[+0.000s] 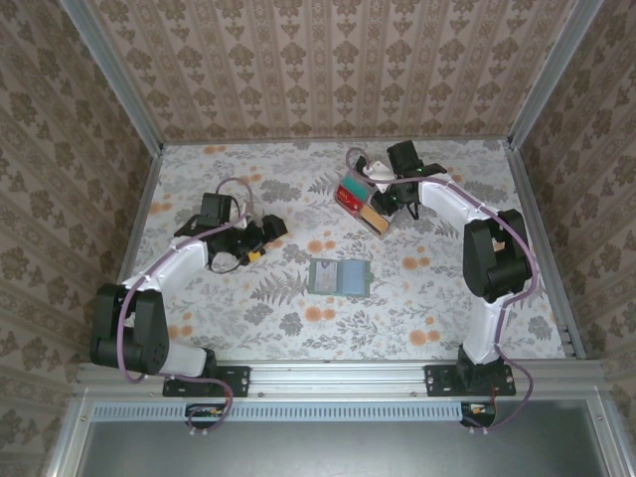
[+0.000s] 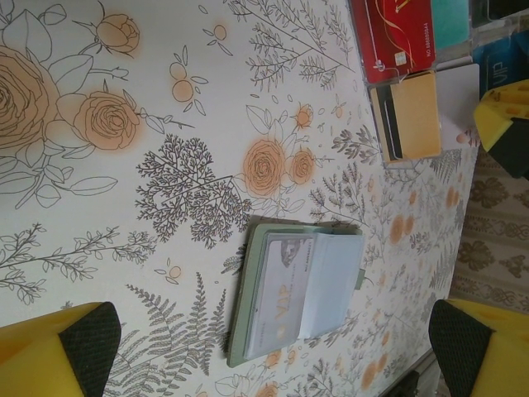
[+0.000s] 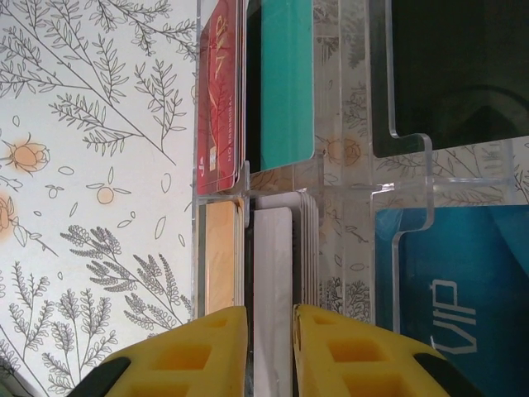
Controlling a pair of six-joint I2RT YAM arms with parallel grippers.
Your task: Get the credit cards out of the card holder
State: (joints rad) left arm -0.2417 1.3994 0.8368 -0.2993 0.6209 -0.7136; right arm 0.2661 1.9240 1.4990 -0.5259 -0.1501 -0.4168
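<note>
Nearest the arm bases, at the lower middle of the top view, the card holder (image 1: 338, 277) lies open and flat on the tabletop (image 1: 238, 298). The left wrist view shows a pale card (image 2: 279, 289) tucked in one of its pockets, so I judge the task unfinished. Up and left of the holder, the left pincer (image 1: 264, 242) hangs released with its jaws spread wide, near the holder but touching nothing. Farther back, at the upper right of centre in the top view, the right pincer (image 3: 270, 313) points into a clear acrylic tray (image 3: 343, 178) that holds the other credit cards (image 1: 356, 195). In the right wrist view these are a red card (image 3: 219, 99) at upper left, a teal card (image 3: 285, 83) beside it, a black card (image 3: 463, 66) at upper right, a blue card (image 3: 446, 289) at lower right and a tan-orange card (image 3: 219, 256) at lower left. A whitish card (image 3: 273, 265) runs up between the right pincer's narrowly parted jaws. I cannot tell whether they grip it or merely flank it. The step looks like seating this card in the middle slot. Done well, the card stays parallel to the dividers, the jaws part only a little, and the pincer backs straight out without dragging the card along. The whitish card sits directly between the fingers, well apart from the holder.
</note>
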